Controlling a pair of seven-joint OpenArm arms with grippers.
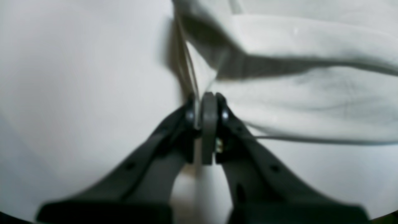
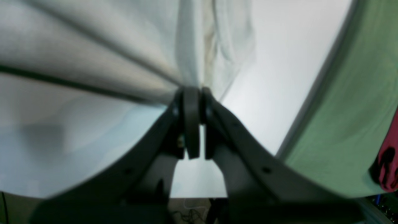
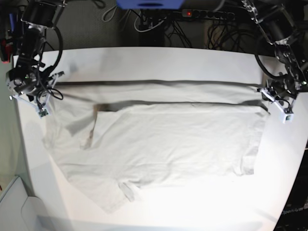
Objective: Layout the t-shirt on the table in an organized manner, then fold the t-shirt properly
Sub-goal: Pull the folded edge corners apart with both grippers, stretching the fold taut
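two arms reach in over the table (image 3: 159,57), one at each end of the single t-shirt (image 3: 168,139) spread across it. in the base view the right arm comes down from the far corner on that view's left, its wrist bent downward, and the right gripper (image 2: 192,93) sits at the shirt's end near the table's left edge. its jaws are pressed together with a bunch of the grey-beige cloth pinched between them, and folds of the cloth fan out away from the tips. the left arm descends from the far corner on the view's right in a mirrored pose, and the left gripper (image 1: 207,98) is at the shirt's opposite end near the table's right edge. its jaws are likewise closed, clamping a thin edge of the fabric that rises taut from the tips.

the cloth between the two grippers is pulled into a long straight band running parallel to the table's far edge. the rest of the shirt lies below that band toward the table's near side, with a sleeve sticking out toward the near edge.

counted: one t-shirt, one table, two grippers. a green surface (image 2: 348,124) lies beyond the table's edge in the right wrist view.
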